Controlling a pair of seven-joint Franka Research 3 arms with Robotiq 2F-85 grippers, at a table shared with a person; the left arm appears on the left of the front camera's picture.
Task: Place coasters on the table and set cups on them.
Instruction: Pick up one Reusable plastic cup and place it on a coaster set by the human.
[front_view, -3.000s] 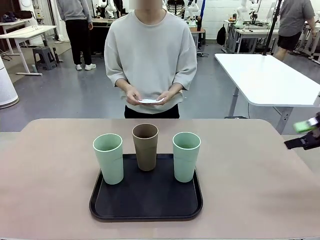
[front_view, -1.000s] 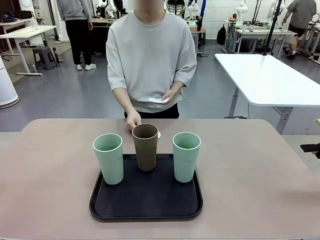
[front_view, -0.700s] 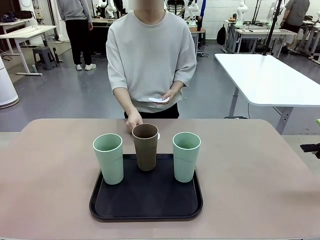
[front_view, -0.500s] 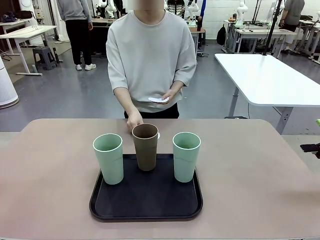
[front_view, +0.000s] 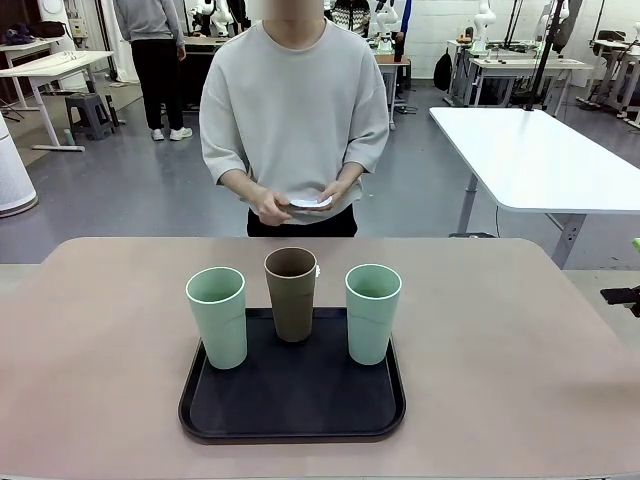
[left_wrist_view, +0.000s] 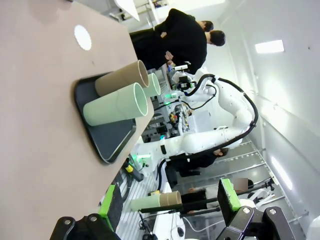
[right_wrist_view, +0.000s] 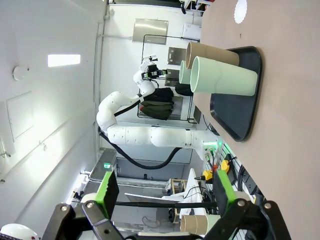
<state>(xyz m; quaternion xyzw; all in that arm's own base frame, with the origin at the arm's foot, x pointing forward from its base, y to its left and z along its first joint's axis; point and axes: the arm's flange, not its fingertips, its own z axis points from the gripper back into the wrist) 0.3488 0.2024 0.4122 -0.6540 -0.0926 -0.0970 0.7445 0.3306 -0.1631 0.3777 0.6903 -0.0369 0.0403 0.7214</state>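
The brown cup (front_view: 291, 298) and two mint cups (front_view: 217, 318) stand upright, mouths up, on the black tray (front_view: 290, 405) mid-counter (front_view: 500, 380). One coaster (left_wrist_view: 82, 37) lies flat just beyond the tray; the person (front_view: 295, 110) holds more coasters (front_view: 310, 204). The left hand (left_wrist_view: 167, 202) and right hand (right_wrist_view: 162, 192) both gape wide, empty.

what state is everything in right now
black rectangular tray: flat on beige table, loaded
left pale mint green plastic tumbler: upright on tray
brown plastic tumbler: upright on tray
right pale mint green plastic tumbler: upright on tray
white round paper doily: flat on table beyond tray, uncovered
other white paper doilies: held in person's hands
left gripper: open, empty
right gripper: open, empty
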